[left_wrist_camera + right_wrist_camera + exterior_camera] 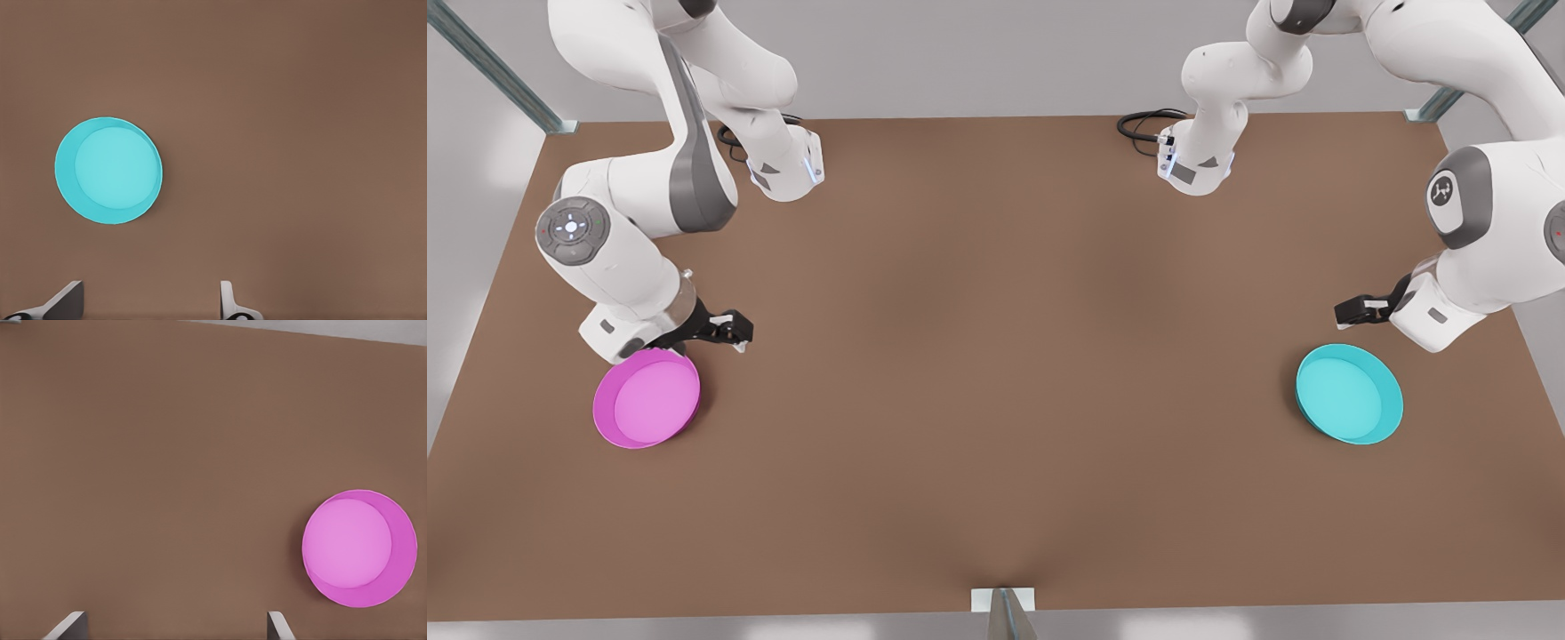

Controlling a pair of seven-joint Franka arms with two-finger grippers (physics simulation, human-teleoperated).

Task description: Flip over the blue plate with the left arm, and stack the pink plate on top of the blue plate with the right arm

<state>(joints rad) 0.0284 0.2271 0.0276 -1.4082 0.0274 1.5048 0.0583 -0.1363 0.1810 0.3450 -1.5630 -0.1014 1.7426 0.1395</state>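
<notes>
Plates, turquoise (1349, 394) and magenta (647, 397), round, shallow, raised-rimmed.

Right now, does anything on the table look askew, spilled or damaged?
Nothing stands out. The blue plate and the pink plate both lie flat, rim up and intact, far apart on the brown table. Each open claw, left and right, hangs near its plate.

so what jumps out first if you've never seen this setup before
Two bright plates on the bare brown table: the pink plate at the front view's left, the blue plate at its right, both rim up. The right hand hovers open just behind the pink plate, and the left hand hovers open behind the blue one; neither touches its plate.
</notes>
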